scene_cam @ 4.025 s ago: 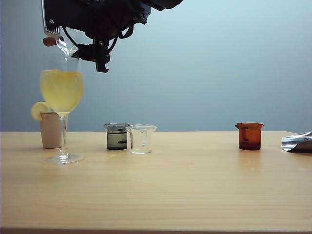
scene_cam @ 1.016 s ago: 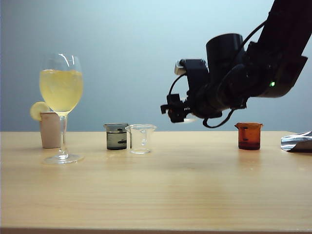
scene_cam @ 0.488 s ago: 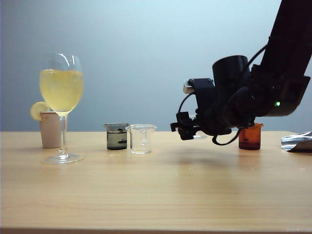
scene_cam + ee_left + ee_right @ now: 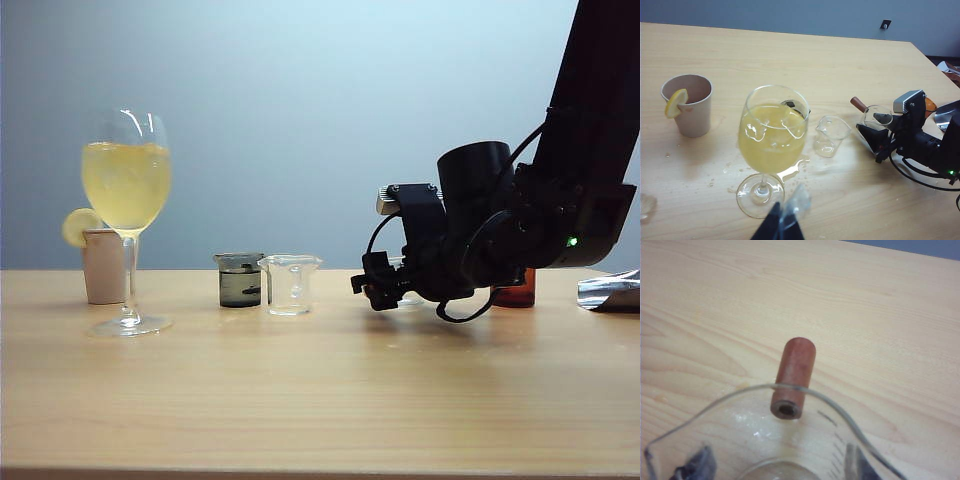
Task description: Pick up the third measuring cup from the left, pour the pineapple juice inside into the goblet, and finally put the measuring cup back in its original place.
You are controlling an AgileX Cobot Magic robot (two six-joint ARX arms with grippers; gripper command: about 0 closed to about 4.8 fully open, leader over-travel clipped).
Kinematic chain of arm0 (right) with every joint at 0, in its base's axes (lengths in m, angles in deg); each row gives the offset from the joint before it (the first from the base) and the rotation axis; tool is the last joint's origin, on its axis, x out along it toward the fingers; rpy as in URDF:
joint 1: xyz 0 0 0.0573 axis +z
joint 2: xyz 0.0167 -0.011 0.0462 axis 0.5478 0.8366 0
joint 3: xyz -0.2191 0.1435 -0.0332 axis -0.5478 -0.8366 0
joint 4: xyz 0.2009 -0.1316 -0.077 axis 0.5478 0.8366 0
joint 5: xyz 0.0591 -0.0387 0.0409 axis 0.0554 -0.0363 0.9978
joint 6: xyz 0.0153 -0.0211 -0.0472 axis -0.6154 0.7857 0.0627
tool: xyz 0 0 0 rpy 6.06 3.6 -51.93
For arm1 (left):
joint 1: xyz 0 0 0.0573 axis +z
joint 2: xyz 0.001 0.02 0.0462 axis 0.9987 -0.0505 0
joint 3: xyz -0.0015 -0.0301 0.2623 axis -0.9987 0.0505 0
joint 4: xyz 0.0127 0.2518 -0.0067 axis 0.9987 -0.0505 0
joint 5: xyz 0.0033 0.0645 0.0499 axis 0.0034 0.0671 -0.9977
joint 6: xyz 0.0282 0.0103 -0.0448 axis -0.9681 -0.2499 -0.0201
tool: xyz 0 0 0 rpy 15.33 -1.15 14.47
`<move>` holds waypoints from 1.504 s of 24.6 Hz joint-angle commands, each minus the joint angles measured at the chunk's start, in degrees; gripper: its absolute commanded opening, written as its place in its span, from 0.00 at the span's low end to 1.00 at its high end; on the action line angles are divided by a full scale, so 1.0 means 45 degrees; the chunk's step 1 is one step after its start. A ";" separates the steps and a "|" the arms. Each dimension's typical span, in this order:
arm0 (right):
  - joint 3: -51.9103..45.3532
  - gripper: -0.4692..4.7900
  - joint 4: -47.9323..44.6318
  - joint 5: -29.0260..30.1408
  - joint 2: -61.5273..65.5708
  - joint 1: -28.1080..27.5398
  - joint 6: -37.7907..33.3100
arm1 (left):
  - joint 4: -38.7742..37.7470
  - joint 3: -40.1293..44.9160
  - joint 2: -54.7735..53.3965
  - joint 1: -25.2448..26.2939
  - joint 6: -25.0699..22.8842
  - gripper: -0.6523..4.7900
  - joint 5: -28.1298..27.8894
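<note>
Right gripper (image 4: pixel 385 290) clamps the third measuring cup (image 4: pixel 775 440) (upright) just above table (image 4: pixel 300 400).

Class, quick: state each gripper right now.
Left gripper: empty; shut.
Right gripper: closed on the third measuring cup, low over the table.

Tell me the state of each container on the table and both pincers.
Goblet: upright, holding pineapple juice.
Third measuring cup: emptied, held just above the table.
Right pincer: shut on the cup.
Left pincer: raised near the goblet, shut and empty.
Clear beaker: upright, empty.
Smoky-grey beaker: holds dark liquid.
</note>
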 commanded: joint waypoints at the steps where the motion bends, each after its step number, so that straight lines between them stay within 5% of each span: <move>1: 0.0044 0.09 -0.0413 0.0296 -0.0005 -0.0019 -0.0029 | 0.0131 -0.0063 0.0019 0.0019 0.0000 0.11 0.0097; 6: 0.0044 0.14 -0.0287 0.0311 -0.0005 -0.0019 -0.0044 | 0.0126 -0.0063 0.0019 0.0019 0.0000 0.11 0.0097; 9: 0.0039 0.71 -0.0199 0.0321 -0.0010 -0.0019 -0.0350 | 0.0126 -0.0063 0.0019 0.0019 0.0000 0.11 0.0097; 17: 0.0019 0.75 0.0554 0.1268 -0.0010 -0.0015 -0.1064 | 0.0126 -0.0063 0.0019 0.0019 0.0000 0.11 0.0097; 22: 0.0019 0.99 0.0758 0.1263 -0.0015 -0.0015 -0.1141 | -0.0010 -0.0063 0.0019 0.0019 0.0000 0.11 0.0097; 31: 0.0010 1.00 0.1200 0.1273 -0.0311 -0.0015 -0.1141 | -0.0034 -0.0063 0.0019 0.0019 -0.0005 0.11 0.0097; 37: 0.0010 1.00 0.3332 0.1409 -0.1569 -0.0015 -0.1141 | -0.0029 -0.0063 0.0019 0.0019 -0.0005 0.11 0.0092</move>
